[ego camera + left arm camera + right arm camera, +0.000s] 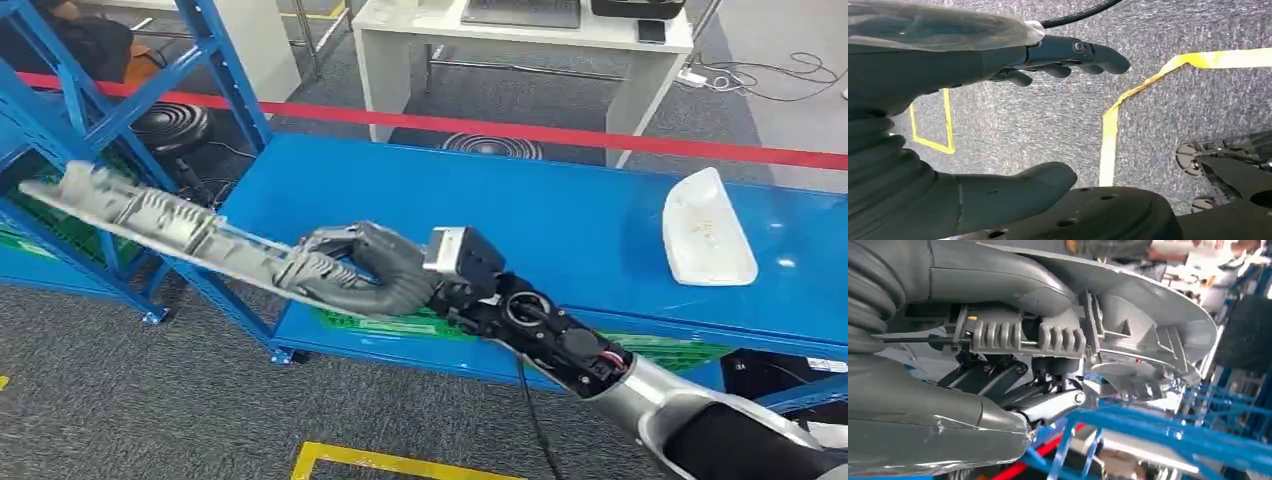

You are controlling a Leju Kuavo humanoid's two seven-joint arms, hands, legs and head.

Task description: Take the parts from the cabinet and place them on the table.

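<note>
The long grey ribbed part (150,215) is gripped at one end by the right hand (365,268), fingers wrapped round it, and held in the air; its far end reaches back toward the blue cabinet frame (215,60), clear of the shelves. In the right wrist view the part (1128,315) sits clamped between thumb and fingers. This looks like the carry step: the part is out of the cabinet and not yet over the blue bench (520,200). Next, the arm likely needs to swing away from the cabinet and lower the part flat. A white moulded part (705,232) already lies on the bench, well away from the cabinet. The left hand (998,125) hangs released, holding nothing, above grey carpet (1048,115) with yellow tape lines (1110,130). A red barrier tape (560,132) and a white desk (520,40) stand beyond the bench.
</note>
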